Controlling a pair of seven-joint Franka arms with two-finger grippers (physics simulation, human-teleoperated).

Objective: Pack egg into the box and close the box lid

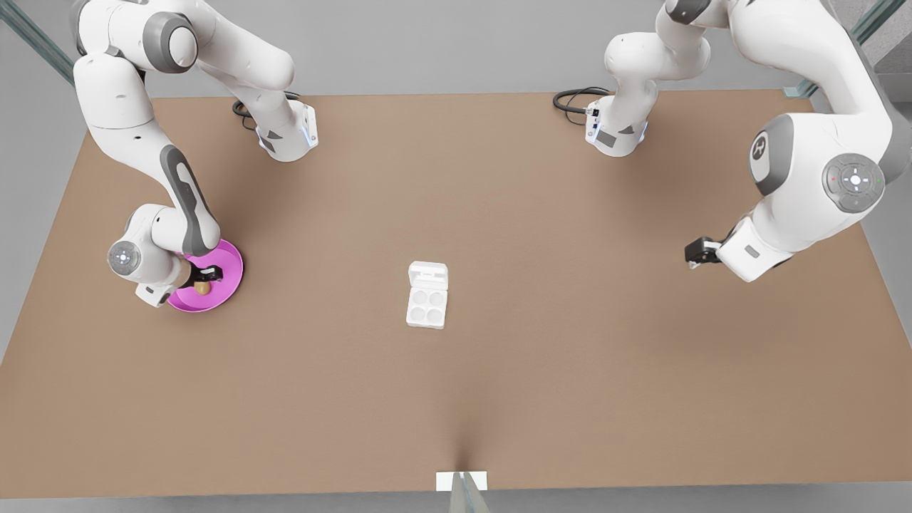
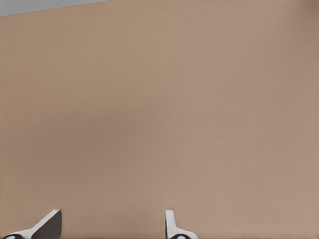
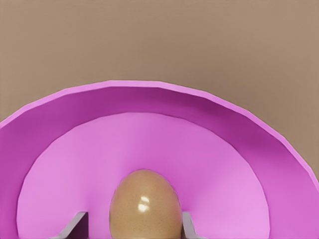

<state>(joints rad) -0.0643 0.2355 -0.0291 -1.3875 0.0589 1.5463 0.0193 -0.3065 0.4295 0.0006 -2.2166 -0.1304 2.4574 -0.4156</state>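
The tan egg (image 1: 203, 288) (image 3: 145, 205) lies on the round pink plate (image 1: 229, 279) (image 3: 149, 102) at the front view's left. My right gripper (image 1: 205, 279) (image 3: 132, 226) is lowered over the plate and stands open, one finger on each side of the egg, with a small gap showing on one side. The white box (image 1: 426, 306) sits mid-table with its four wells empty. Its lid (image 1: 428, 274) stands open, tilted up, on the far side. My left gripper (image 1: 692, 254) (image 2: 110, 226) waits open above bare table at the front view's right.
The brown table (image 1: 570, 370) spreads wide between the plate, the box and the left gripper. Both arm bases, with black cables (image 1: 573, 100), stand at the far edge. A small white bracket (image 1: 462, 481) sits at the near edge.
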